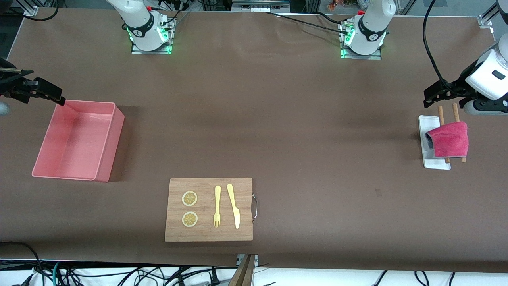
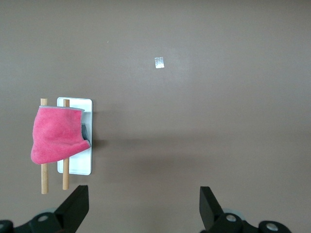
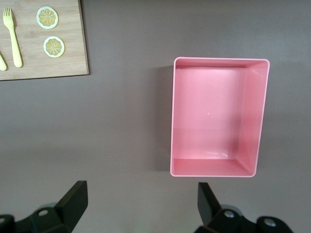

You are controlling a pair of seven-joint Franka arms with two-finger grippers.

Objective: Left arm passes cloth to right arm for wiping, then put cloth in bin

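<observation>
At the left arm's end of the table [image 1: 278,119], the cloth [image 1: 451,140] is lying draped over two wooden rods [image 1: 441,115] that are running lengthwise above a small white tray [image 1: 429,161], one out past its side. The left gripper [image 1: 438,94] is hovering over the brown surface just beside the tray, its jaws standing wide apart and gripping nothing; in the left wrist view its black fingers [image 2: 75,208] are framing bare table, with the cloth off to one side and a small silvery scrap [image 2: 159,62] lying on the surface well apart from the tray.

Toward the right arm's end, the bin [image 1: 111,131] is sitting empty. The right gripper [image 1: 45,92] is hanging over the table at the bin's edge, jaws also spread open and empty.

Between the two ends, nearer to the front camera, a wooden cutting board [image 1: 209,234] is carrying two lemon slices [image 1: 189,198], a yellow fork [image 1: 217,206] and a yellow knife [image 1: 233,205], with a metal handle [image 1: 254,206] at its side. Nothing is standing on the table between the cloth and the left gripper.
</observation>
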